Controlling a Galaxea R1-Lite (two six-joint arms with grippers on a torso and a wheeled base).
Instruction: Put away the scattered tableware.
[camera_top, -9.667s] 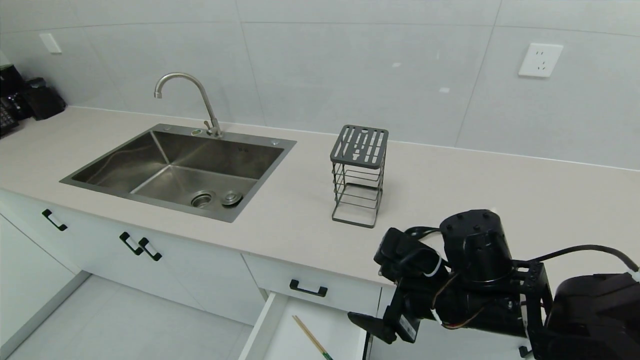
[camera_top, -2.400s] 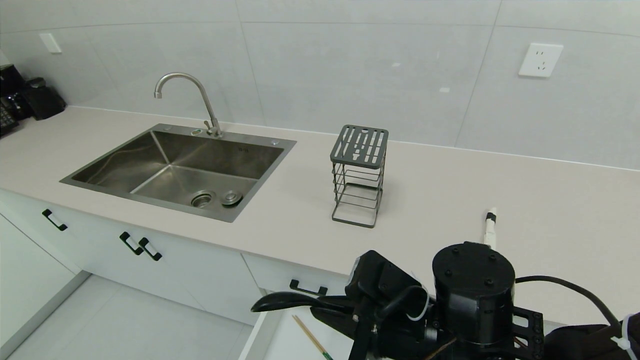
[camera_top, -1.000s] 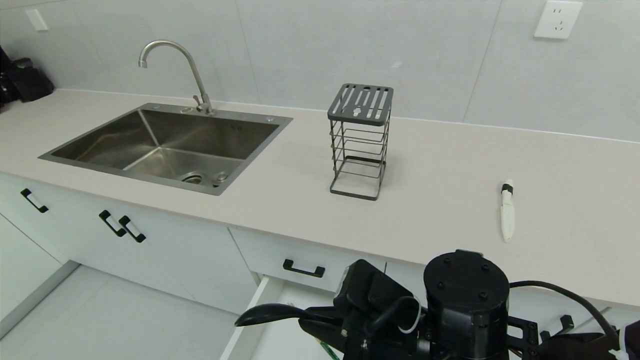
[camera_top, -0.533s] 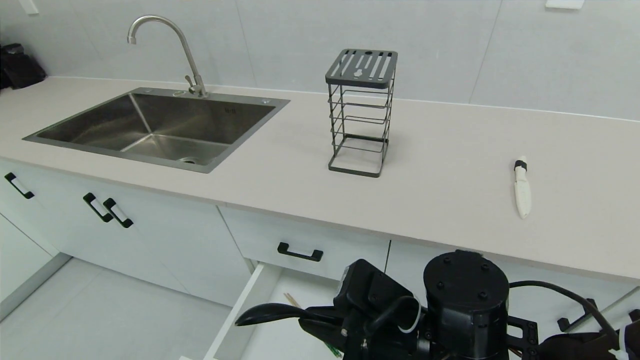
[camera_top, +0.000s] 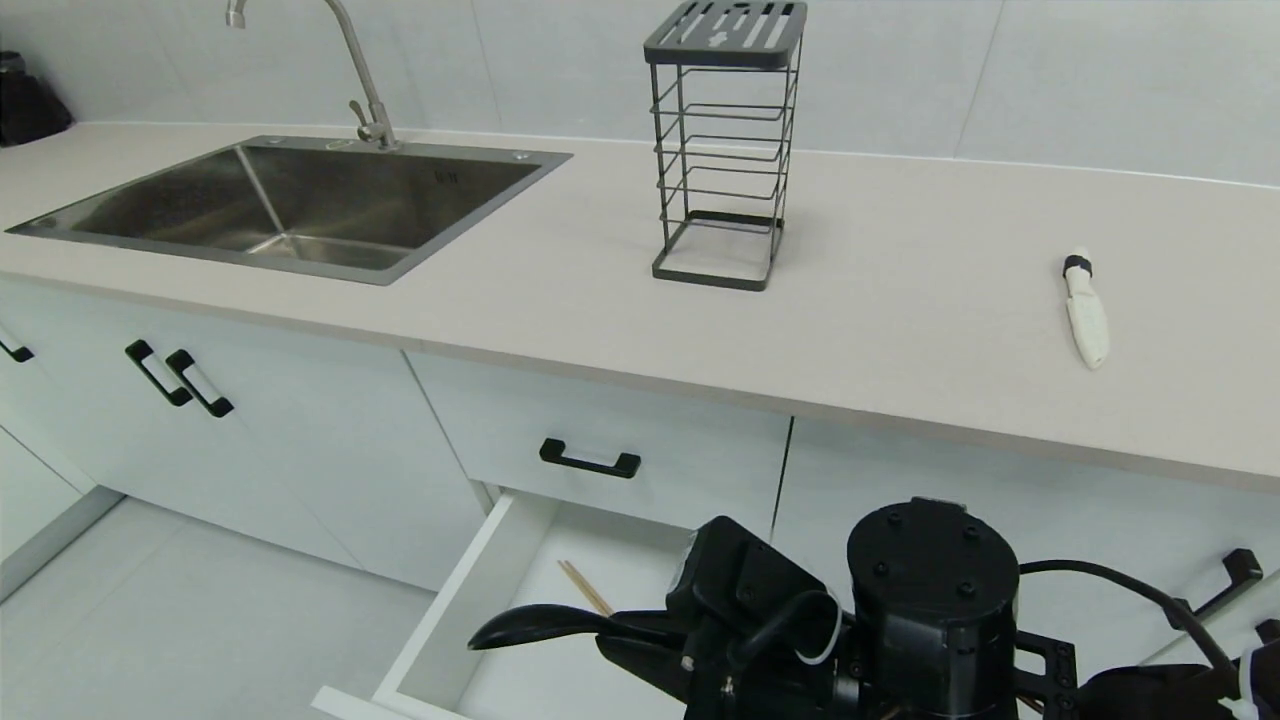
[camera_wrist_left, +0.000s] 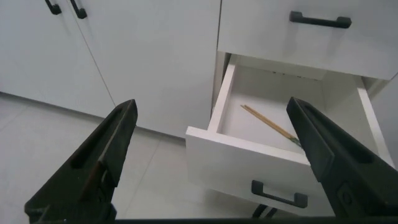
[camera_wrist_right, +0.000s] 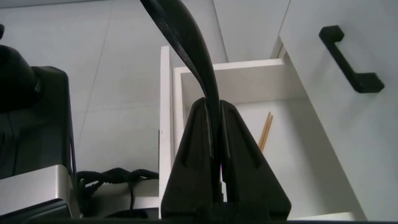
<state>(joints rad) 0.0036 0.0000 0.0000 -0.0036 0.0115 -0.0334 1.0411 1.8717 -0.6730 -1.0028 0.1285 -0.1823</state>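
Firmly, right gripper (camera_wrist_right: 216, 118) grips black spoon (camera_top: 530, 622) over drawer (camera_top: 437, 625).

Head camera high over counter (camera_top: 900, 330), wrist cameras close, all sharing drawer (camera_wrist_left: 249, 163)

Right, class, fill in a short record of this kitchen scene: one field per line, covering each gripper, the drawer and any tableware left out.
Right gripper: jaws shut on the black spoon, held over the drawer
Left gripper: jaws wide open, holding nothing
Drawer: pulled open, chopsticks lying inside
Counter: white knife lying flat, to the right of the wire rack
Wire rack: upright, nothing in it
Sink: set in the counter's left part
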